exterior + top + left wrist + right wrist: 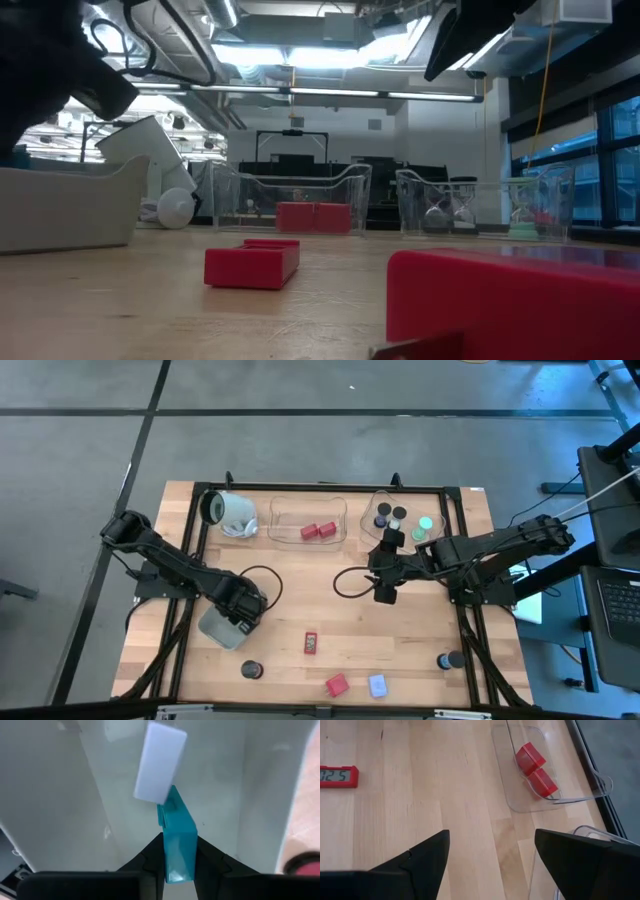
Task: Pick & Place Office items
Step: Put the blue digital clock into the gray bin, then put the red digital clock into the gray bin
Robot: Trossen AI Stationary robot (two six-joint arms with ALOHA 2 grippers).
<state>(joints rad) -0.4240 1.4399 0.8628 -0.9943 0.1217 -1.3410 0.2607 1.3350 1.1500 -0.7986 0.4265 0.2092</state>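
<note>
Left claw (179,865) (over tray (60,820)) grips teal piece (178,840).

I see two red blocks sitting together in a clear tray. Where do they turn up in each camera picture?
High view: red blocks, top middle.
Low view: blocks at centre, far back.
Left wrist view: not in it.
Right wrist view: blocks, upper right.
Shared landmark: the clear tray around them.

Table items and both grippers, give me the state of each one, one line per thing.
Left gripper: shut on teal piece, over the grey-blue tray.
Teal piece: clamped between the fingers.
Pale flat card: lying in the grey-blue tray.
Right gripper: open, empty, above bare wood.
Two red blocks: side by side in the clear tray.
Large white cylinder: tipped on its side.
</note>
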